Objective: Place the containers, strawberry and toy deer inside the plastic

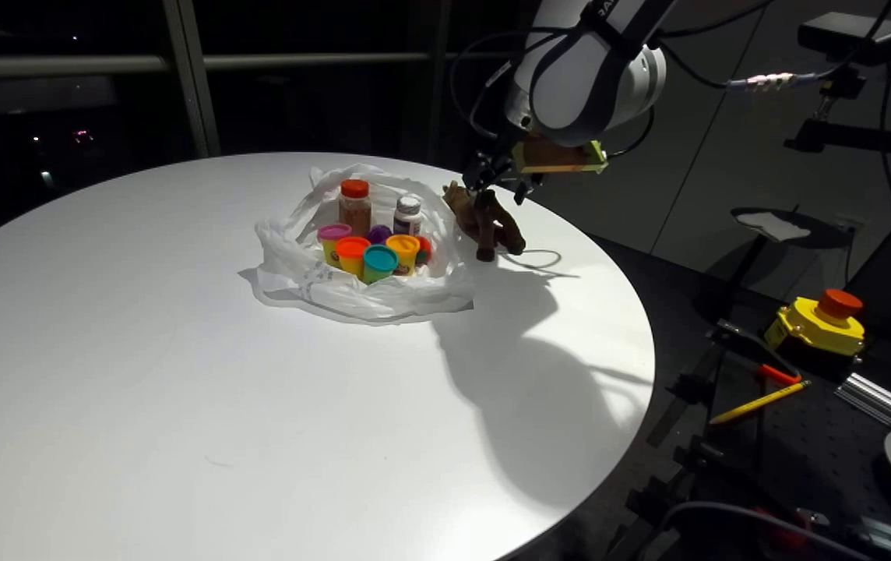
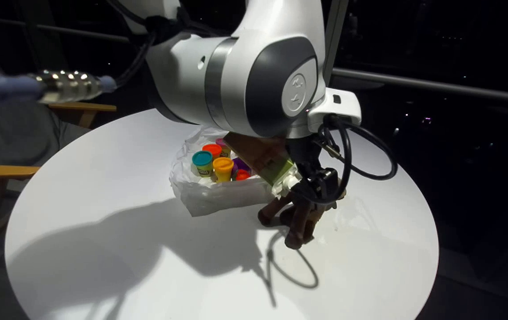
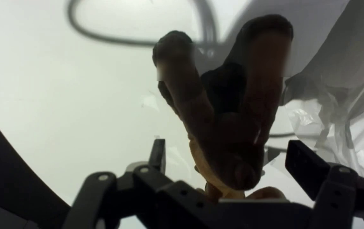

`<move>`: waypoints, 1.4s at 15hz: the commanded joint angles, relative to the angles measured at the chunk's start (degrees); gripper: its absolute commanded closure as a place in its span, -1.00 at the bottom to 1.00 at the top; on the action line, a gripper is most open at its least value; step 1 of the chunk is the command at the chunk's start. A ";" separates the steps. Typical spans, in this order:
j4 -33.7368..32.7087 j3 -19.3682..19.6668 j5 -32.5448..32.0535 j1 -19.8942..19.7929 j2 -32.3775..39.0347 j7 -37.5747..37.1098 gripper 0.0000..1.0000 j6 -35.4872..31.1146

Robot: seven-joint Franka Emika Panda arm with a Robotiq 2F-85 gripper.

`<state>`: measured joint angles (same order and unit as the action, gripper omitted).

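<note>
The dark-brown toy deer (image 3: pixel 229 127) lies on the table just outside the plastic (image 1: pixel 360 300), a whitish crumpled bag. My gripper (image 3: pixel 232 156) is over the deer with its jaws wide apart; pale table shows between each finger and the deer's body. Inside the bag stand the red-lidded jar (image 1: pixel 355 209), white-capped bottle (image 1: pixel 408 218), teal cup (image 1: pixel 379 263) and several small cups, among them a yellow-orange one (image 2: pixel 223 171). A purple container (image 1: pixel 379 234) sits among them. The strawberry (image 2: pixel 242 174), red and partly hidden, is beside the yellow-orange cup. The bag's film (image 3: pixel 341 127) shows right of the deer in my wrist view.
The bag's wall rises close beside the deer. The round white table's edge (image 1: pixel 644 327) curves past on the deer's far side from the bag. A yellow emergency-stop box (image 1: pixel 815 326) stands off the table. A wooden chair (image 2: pixel 3 171) is near the table.
</note>
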<state>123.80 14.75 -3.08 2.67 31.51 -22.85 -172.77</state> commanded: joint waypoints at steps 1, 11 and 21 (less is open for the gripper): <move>-2.14 -2.99 3.87 -3.12 0.02 4.83 -0.32 -1.53; -2.59 -6.89 5.98 -5.25 2.28 10.09 0.97 0.21; 7.35 31.13 -8.80 27.75 -14.62 -3.63 0.94 6.27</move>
<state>126.80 37.59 -6.86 20.79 24.90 -22.71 -169.88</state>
